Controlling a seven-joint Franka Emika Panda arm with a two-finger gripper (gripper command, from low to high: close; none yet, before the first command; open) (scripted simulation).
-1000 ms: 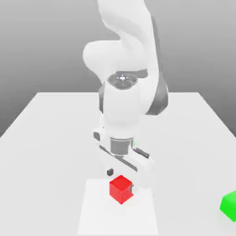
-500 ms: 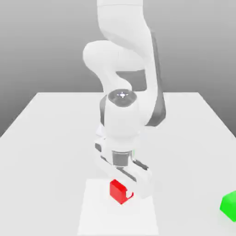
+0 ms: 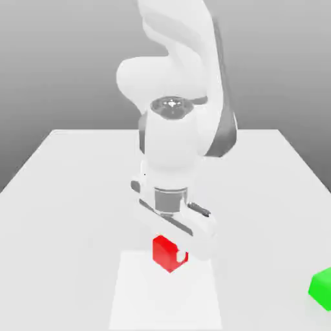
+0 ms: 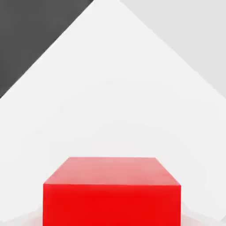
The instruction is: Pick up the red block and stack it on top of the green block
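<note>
Exterior view: the claw (image 3: 170,253) grips the red block (image 3: 167,253) over the white surface (image 3: 64,213), with the green block (image 3: 320,288) well apart toward the exterior view's right.

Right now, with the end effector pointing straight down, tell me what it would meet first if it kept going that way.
The end effector is shut on the red block, so that block would probably press onto the white table directly below. How far the block sits above the surface is unclear.

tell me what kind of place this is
Most likely a simulated robot test bench: a plain white table against a grey void, with just a red block and a green block on it.
</note>
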